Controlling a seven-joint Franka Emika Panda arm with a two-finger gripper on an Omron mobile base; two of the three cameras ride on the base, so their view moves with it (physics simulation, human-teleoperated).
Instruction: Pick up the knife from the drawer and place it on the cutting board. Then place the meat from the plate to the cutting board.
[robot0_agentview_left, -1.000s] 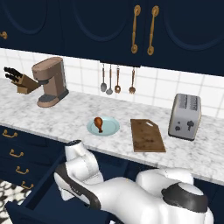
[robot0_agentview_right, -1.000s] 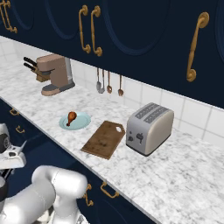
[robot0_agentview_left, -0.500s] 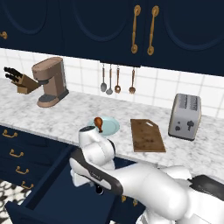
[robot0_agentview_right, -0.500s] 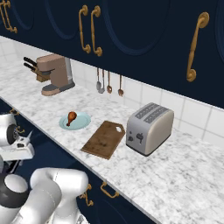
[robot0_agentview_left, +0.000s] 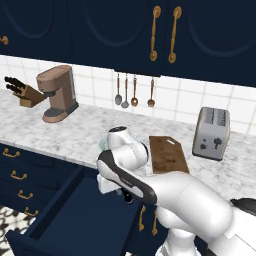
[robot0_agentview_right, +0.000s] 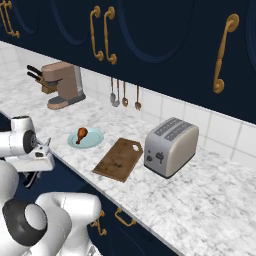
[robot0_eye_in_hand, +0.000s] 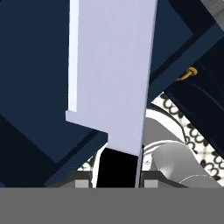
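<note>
My fingers (robot0_eye_in_hand: 117, 181) clamp the knife (robot0_eye_in_hand: 111, 74) by its black handle, above the open drawer (robot0_agentview_left: 75, 215). Meat (robot0_agentview_right: 81, 133) sits on the plate (robot0_agentview_right: 94, 139), just beside the cutting board (robot0_agentview_right: 119, 159) on the worktop (robot0_agentview_right: 210, 195).

Even, bright rendered light; soft faint shadows on the table (robot0_agentview_left: 75, 140). Base views slightly soft. No glare, no edge distortion.

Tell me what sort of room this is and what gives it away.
A home kitchen, rendered rather than real. The signs: a marble counter carrying a toaster and a coffee maker, utensils hanging on the tiled wall, and navy cabinets with brass handles.
</note>
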